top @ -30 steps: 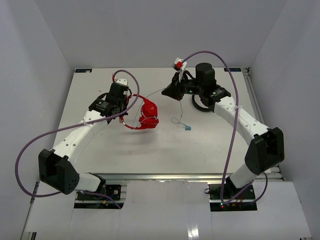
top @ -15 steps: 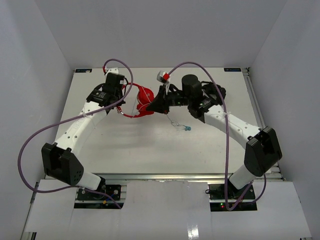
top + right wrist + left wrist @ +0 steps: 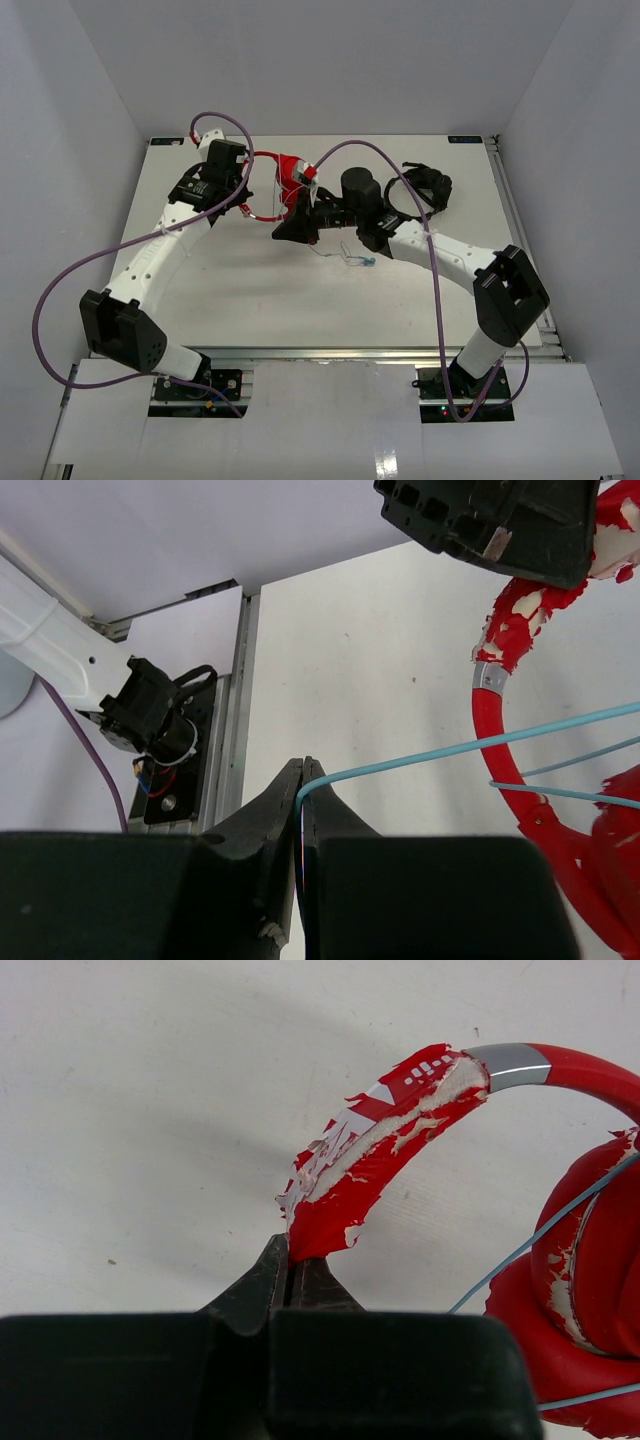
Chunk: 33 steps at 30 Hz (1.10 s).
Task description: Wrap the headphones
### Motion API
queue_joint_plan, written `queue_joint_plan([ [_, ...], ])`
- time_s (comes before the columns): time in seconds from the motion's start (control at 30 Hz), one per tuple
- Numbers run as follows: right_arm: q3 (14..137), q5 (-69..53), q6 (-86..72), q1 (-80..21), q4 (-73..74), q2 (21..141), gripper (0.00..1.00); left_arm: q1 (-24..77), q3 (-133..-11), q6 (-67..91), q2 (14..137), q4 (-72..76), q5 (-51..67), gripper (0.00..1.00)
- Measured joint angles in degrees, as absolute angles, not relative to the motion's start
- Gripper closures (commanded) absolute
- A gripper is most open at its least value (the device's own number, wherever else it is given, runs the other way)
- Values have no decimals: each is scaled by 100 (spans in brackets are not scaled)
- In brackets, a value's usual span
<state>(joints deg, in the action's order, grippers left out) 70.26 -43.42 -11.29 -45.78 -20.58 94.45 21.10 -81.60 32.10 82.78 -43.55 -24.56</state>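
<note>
The headphones (image 3: 291, 172) are far centre over the table (image 3: 200, 290). The left gripper (image 3: 290, 1265) clamps their headband (padding peeling); the right gripper (image 3: 302, 780) pinches 1 cable (image 3: 450, 742) strand.

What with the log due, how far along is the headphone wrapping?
Early. Done: the left gripper clamps the headphones by the headband, and the right gripper pinches the cable. In hand: taut strands run past the earcup. Left: most winding; the plug end trails loose.
</note>
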Motion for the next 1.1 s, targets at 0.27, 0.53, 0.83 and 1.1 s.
queue_joint_plan([
  [0.27, 6442, -4149, -1162, -4663, -2501, 9436, 92, 1997, -8160, 3763, 7886, -4357, -2358, 100],
  [0.53, 5908, -3913, -1154, -4765, -2893, 9281, 92, 1876, -8128, 4169, 7286, -4325, -2181, 100],
  [0.83, 5316, -3800, -1164, -4777, -3360, 9231, 92, 1839, -7894, 4530, 6542, -4149, -1699, 100],
  [1.1, 5108, -3328, -1187, -4803, -3678, 9275, 92, 1809, -7516, 4646, 5604, -3937, -1068, 100],
])
